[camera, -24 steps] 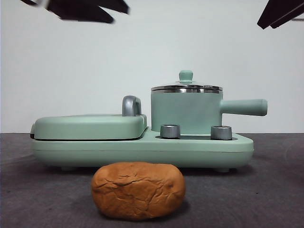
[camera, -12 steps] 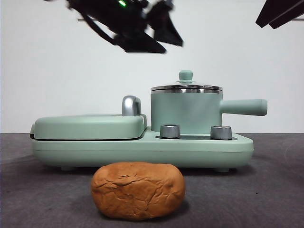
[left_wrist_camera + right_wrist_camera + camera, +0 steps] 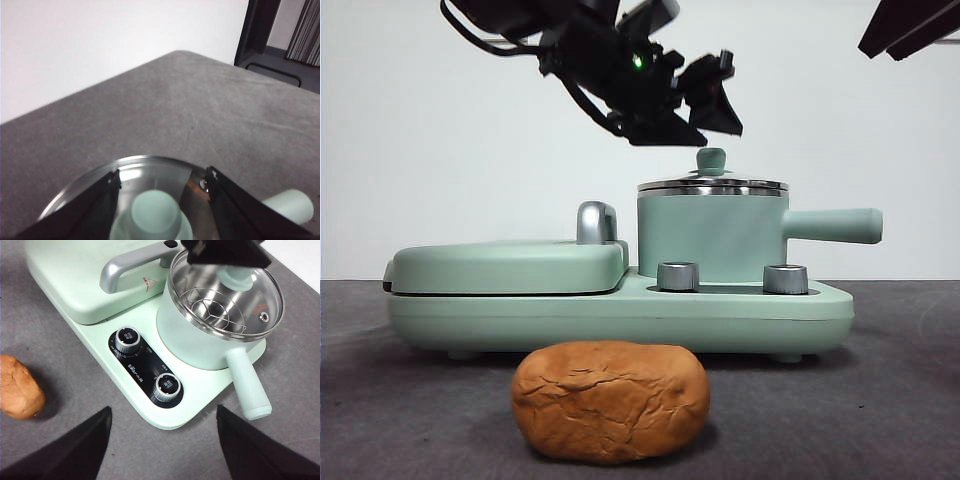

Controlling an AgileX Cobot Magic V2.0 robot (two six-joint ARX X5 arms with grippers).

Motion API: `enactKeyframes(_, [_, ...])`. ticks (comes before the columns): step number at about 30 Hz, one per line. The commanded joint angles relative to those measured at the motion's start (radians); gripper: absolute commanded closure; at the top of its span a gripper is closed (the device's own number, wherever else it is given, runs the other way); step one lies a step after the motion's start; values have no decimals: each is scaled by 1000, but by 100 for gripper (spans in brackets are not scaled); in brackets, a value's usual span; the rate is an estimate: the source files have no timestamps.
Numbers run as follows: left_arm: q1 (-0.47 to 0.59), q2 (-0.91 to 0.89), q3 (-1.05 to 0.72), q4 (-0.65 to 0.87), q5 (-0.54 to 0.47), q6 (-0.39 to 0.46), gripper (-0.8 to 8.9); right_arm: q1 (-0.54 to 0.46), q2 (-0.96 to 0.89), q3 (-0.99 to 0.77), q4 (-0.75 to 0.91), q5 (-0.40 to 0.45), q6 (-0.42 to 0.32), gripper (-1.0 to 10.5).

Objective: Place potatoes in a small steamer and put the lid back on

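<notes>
Just below the left gripper point(image 3: 162, 182), the lid point(image 3: 712, 184) sits closed on the small steamer point(image 3: 710, 238), its knob point(image 3: 155, 214) under spread jaws that grip nothing. Below the steamer, on the table point(image 3: 880, 400), lies the cracked orange-brown loaf of bread point(image 3: 610, 400). Well apart, the right gripper point(image 3: 162, 427) hangs with jaws wide.

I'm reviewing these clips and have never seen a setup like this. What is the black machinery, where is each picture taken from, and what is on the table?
The black shapes are two robot arms, each ending in a two-jawed end effector. The front view looks level across the table; the other two come from cameras on the wrists. The left end effector hangs open just above the lid, its jaws above the knob, holding nothing. The right end effector waits open, high up. The lid sits on the small steamer, on a green cooker. The loaf of bread lies on the grey table in front.
</notes>
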Motion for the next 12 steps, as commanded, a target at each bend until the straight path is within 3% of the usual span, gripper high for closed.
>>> enactKeyframes(1, [-10, 36, 25, 8, -2, -2, 534, 5, 6, 21, 10, -2, 18, 616])
enactKeyframes(12, [-8, 51, 25, -31, -43, 29, 534, 5, 6, 21, 10, -2, 37, 616])
